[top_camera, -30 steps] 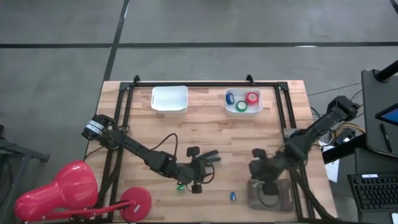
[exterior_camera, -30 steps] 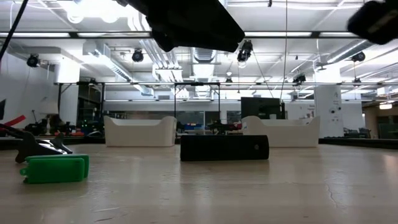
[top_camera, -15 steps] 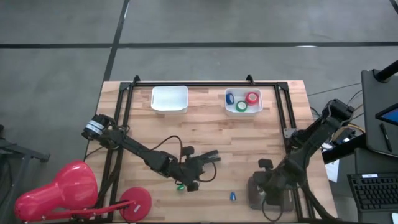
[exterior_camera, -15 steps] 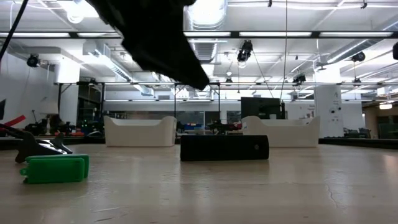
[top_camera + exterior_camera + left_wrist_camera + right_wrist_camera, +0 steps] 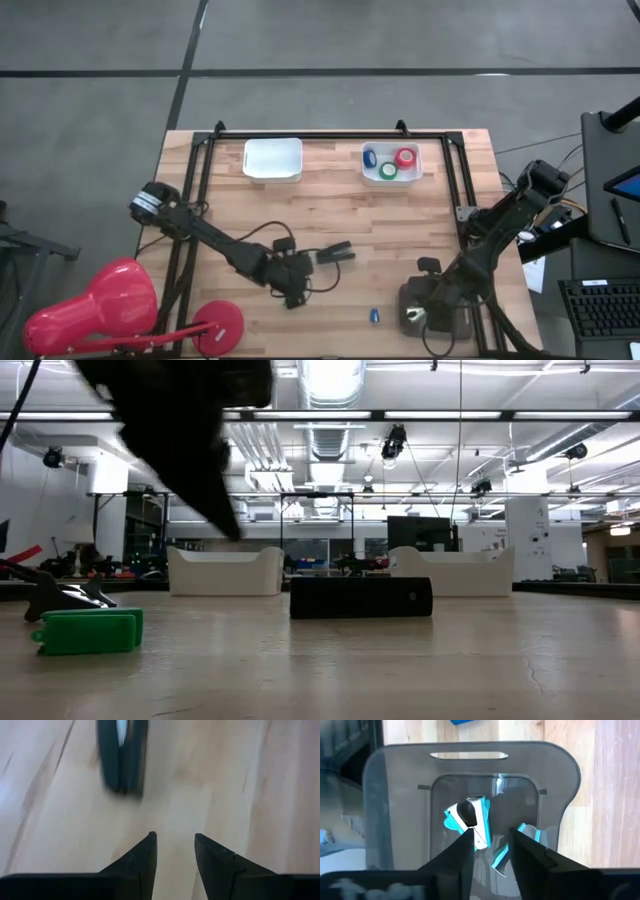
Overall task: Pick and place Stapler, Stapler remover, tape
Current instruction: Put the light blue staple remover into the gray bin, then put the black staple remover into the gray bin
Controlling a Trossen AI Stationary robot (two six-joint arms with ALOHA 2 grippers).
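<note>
The black stapler (image 5: pixel 335 255) lies flat on the wooden table, near its middle; in the left wrist view the stapler (image 5: pixel 122 755) is ahead of the fingers. My left gripper (image 5: pixel 175 847) hangs open above bare wood, short of it and to its left (image 5: pixel 300 282). My right gripper (image 5: pixel 492 840) is open over a grey tray (image 5: pixel 395 795) at the near right. A cyan stapler remover (image 5: pixel 472 820) lies in the tray just past the fingertips. Red, blue and green tape rolls (image 5: pixel 390 162) sit in a white bin at the far right.
An empty white bin (image 5: pixel 272 158) stands at the far middle. A green flat thing (image 5: pixel 90 630) lies near the left gripper, and a small blue thing (image 5: pixel 373 316) lies left of the grey tray. A black frame (image 5: pixel 330 133) borders the table. A red lamp (image 5: pixel 95 305) stands on it at its near left corner.
My left gripper has moved toward the table's left edge, away from the stapler, has sunk a little and has tipped farther downward. My right gripper has come down toward the near edge over the grey tray, then kept still. The stapler has not moved.
</note>
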